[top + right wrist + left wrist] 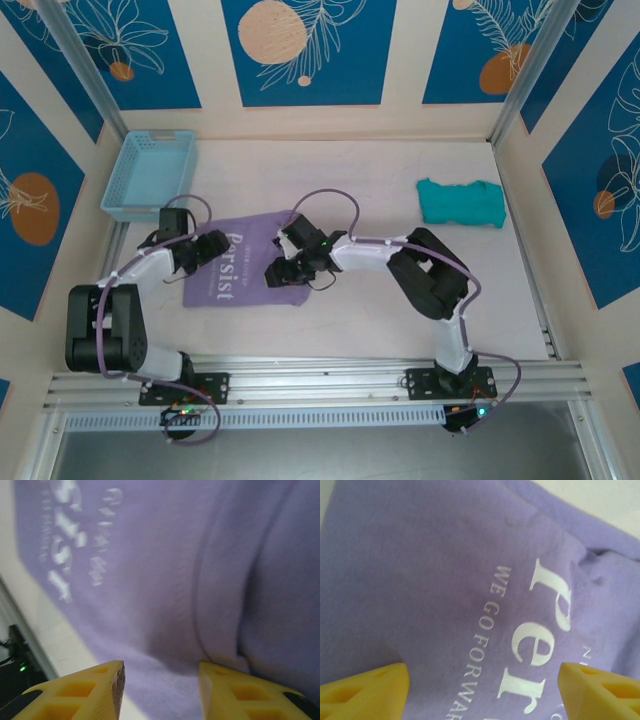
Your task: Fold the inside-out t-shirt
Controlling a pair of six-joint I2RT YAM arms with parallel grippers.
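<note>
The light blue basket (pixel 148 176) sat well off to the upper left of the t-shirt (pixel 245 290), apart from it. The lavender t-shirt lay flat on the tabletop (pixel 380 170) as a roughly rectangular shape in front of the 2 arms, with white lettering reading "Persist" facing up. The left fingers (pixel 365 690) hung over the shirt's left part, close to the lettering. They stood wide apart, with only the flat fabric below them, and held nothing. The right fingers (pixel 90 690) were at the shirt's right side, low over its edge and about half open. In the right wrist view, 1 finger sat by the shirt's hem next to bare tabletop, and the other touched a raised fold of fabric. The gap between them was clear, so they gripped nothing. Long soft creases ran through the shirt beside that fold. The teal-green garment (pixel 462 203) lay bunched well to the right of the shirt, farther back on the tabletop.
</note>
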